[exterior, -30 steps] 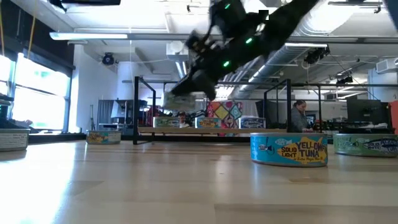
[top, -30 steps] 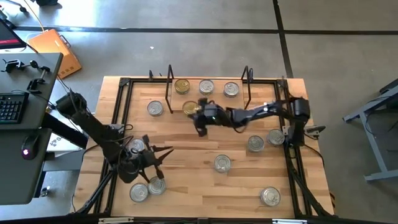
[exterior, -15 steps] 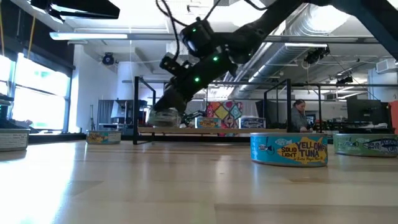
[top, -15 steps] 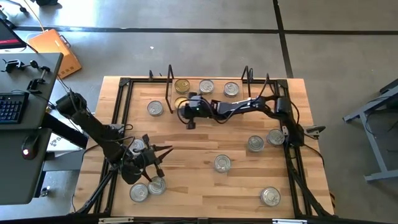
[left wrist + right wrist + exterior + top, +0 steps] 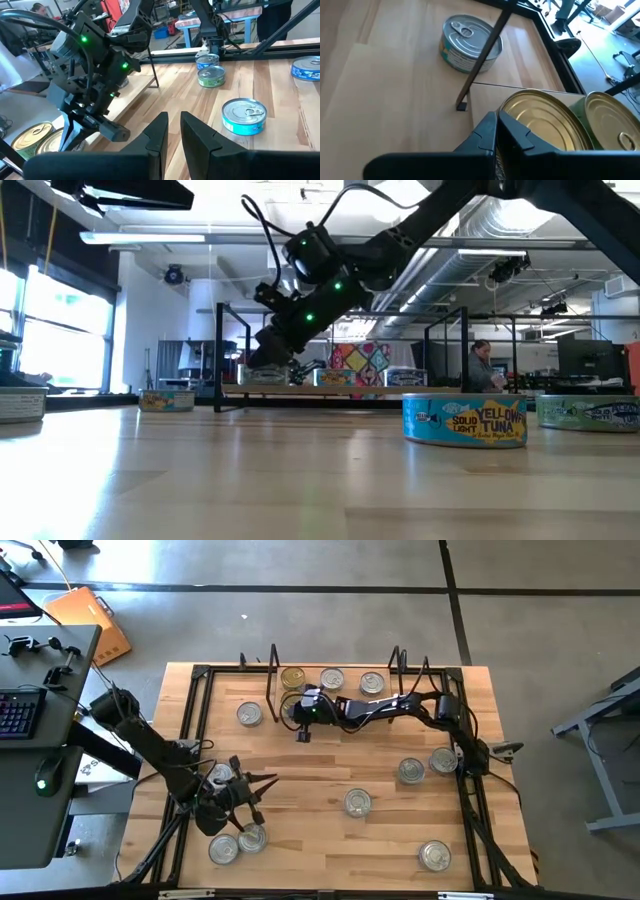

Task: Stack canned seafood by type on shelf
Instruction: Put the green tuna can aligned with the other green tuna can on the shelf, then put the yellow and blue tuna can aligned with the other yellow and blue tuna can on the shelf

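Left gripper (image 5: 250,792) well above the near-left part of the table (image 5: 330,835), fingers (image 5: 197,140) nearly pressed together with only a thin slit between them, nothing pinched. Two silver-lidded cans (image 5: 238,843) just nearer than it, touching each other; another can (image 5: 219,776) close by its wrist, partly hidden. One more silver can (image 5: 249,714) farther back, left of the shelf's left wire upright (image 5: 272,675).

Shelf (image 5: 335,690) along the far edge, between two black wire uprights. Gold-lidded can (image 5: 293,678) at its left end, then two silver-lidded cans (image 5: 332,679) and (image 5: 371,683) in a row to the right.

Right gripper (image 5: 297,712) stretched across from the right side to the shelf's near-left corner, fingers (image 5: 517,132) pressed together over the rim of a second gold-lidded can (image 5: 542,125); that can resting on the shelf board, close beside the first gold one. Cannot tell whether the rim is actually pinched.

Farther right, loose cans on the table: one (image 5: 358,802) near the middle, two (image 5: 411,771) and (image 5: 443,760) by the right edge, one (image 5: 434,855) at the near-right corner. In the low view, a blue yellowfin tuna can (image 5: 464,420) in the foreground.
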Tool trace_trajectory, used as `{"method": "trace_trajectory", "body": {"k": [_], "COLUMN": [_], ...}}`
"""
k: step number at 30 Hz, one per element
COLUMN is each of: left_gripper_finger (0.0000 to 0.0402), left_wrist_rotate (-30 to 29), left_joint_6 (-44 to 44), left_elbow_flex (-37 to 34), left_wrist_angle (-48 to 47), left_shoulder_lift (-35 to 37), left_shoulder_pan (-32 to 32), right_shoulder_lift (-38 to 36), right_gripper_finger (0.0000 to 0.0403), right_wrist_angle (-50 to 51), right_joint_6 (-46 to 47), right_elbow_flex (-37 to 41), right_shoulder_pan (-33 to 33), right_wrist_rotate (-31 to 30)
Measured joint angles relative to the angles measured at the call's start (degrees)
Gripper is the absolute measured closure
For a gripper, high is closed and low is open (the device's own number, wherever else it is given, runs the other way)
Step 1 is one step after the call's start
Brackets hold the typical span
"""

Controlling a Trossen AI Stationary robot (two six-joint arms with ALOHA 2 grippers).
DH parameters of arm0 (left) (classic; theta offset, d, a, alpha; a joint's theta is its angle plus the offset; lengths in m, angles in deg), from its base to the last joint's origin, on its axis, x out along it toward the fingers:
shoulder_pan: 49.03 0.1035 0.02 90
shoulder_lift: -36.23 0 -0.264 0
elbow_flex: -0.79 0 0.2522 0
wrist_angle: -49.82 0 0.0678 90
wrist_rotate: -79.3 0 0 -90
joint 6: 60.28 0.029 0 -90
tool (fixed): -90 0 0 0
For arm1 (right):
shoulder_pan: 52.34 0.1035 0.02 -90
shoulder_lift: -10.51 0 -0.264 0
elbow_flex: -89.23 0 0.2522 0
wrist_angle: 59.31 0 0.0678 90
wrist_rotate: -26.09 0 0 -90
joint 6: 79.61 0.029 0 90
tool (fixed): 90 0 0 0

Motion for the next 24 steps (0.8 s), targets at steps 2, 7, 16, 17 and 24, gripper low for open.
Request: {"method": "trace_trajectory", "body": {"k": [2,7,16,17,24], "left_gripper_finger": [0.036,0.036,0.036,0.036,0.036], "left_wrist_rotate": [0.0,0.0,0.0,0.0,0.0], "left_joint_6": [0.0,0.0,-0.2,-0.3,-0.4], "left_elbow_flex": [0.0,0.0,0.0,0.0,0.0], "left_wrist_angle": [0.0,0.0,0.0,0.0,0.0], "left_shoulder_lift": [0.0,0.0,0.0,0.0,0.0], "left_shoulder_pan": [0.0,0.0,0.0,0.0,0.0], "right_shoulder_lift": [0.0,0.0,0.1,0.1,0.1], "right_gripper_finger": [0.0402,0.0397,0.0283,0.027,0.0232], "right_wrist_angle": [0.0,-0.4,-2.0,-2.1,-2.3], "right_joint_6": [0.0,0.0,1.1,1.1,1.0], "right_elbow_flex": [0.0,0.1,0.2,0.2,0.2], "right_shoulder_pan": [0.0,0.0,0.0,0.0,0.4], "right_wrist_rotate": [0.0,-0.2,-2.6,-3.9,-5.7]}}
